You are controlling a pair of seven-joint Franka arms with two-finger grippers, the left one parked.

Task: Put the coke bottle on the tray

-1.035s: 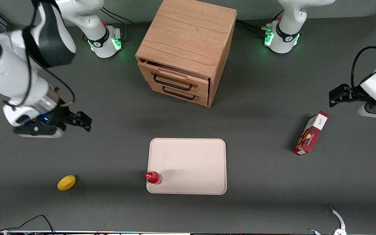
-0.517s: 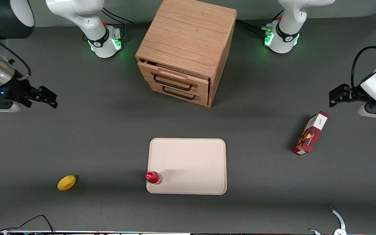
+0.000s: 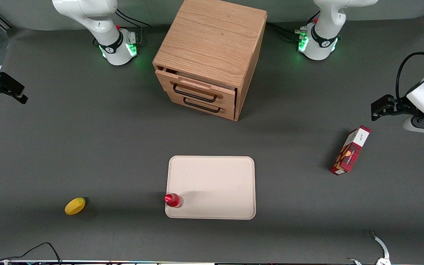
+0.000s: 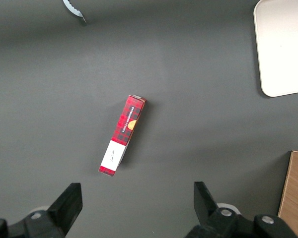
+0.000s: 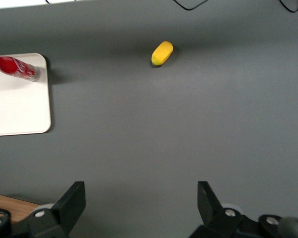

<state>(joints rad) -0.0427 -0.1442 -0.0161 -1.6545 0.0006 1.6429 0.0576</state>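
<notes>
The coke bottle [image 3: 173, 200], small and bright red with a red cap, stands upright on the tray [image 3: 212, 184], at the tray corner nearest the front camera on the working arm's side. The tray is pale cream-pink with a low rim. My gripper [image 3: 20, 95] hangs far off at the working arm's end of the table, well apart from the bottle and only partly in the front view. In the right wrist view the gripper [image 5: 140, 191] is open with nothing but bare table between its fingers, and the coke bottle [image 5: 15, 67] shows on the tray [image 5: 15, 106].
A yellow lemon-like fruit [image 3: 75, 205] lies on the table between the tray and the working arm's end. A wooden drawer cabinet [image 3: 212, 48] stands farther from the front camera than the tray, its top drawer slightly ajar. A red-and-white box [image 3: 350, 150] lies toward the parked arm's end.
My gripper has pulled steadily away from the tray toward the working arm's end, most of the arm leaving the front view. The coke bottle has stayed in place on the tray.
</notes>
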